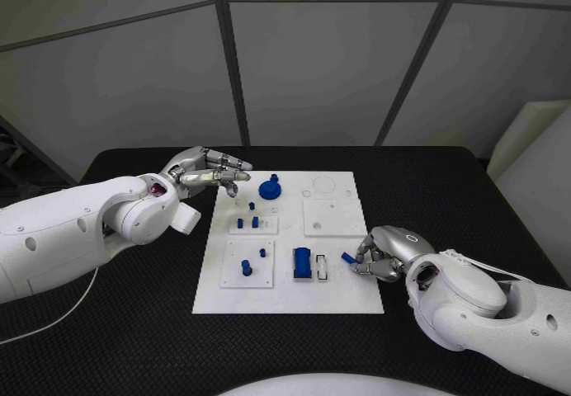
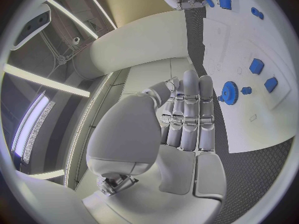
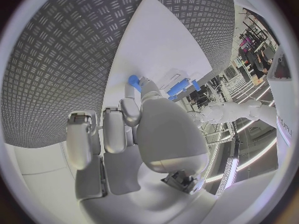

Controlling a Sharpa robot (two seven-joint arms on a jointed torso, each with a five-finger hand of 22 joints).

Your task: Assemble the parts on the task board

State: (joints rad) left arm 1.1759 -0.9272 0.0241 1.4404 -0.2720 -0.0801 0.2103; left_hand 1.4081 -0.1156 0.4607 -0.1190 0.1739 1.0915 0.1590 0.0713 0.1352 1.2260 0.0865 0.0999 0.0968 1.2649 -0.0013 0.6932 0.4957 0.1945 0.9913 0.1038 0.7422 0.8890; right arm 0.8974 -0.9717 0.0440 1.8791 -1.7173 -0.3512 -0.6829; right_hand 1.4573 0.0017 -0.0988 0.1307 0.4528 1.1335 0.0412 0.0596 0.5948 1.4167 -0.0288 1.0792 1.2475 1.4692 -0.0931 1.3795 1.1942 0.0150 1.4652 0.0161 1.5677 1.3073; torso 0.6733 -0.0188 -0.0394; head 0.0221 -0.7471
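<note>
The white task board (image 1: 345, 285) lies mid-table (image 1: 476, 177). On it: a blue gear (image 1: 270, 190) near the far left corner, small blue pegs (image 1: 247, 223) just nearer than the gear, two pegs (image 1: 247, 266) nearer still, and a blue block (image 1: 304, 264) right of those pegs. The right hand (image 1: 383, 254) hovers over the board's right edge, right of the block, pinching a small blue piece (image 1: 350, 258). The left hand (image 1: 212, 173) hovers just left of the gear, fingers straight and side by side, holding nothing. The board's far right area is bare.
</note>
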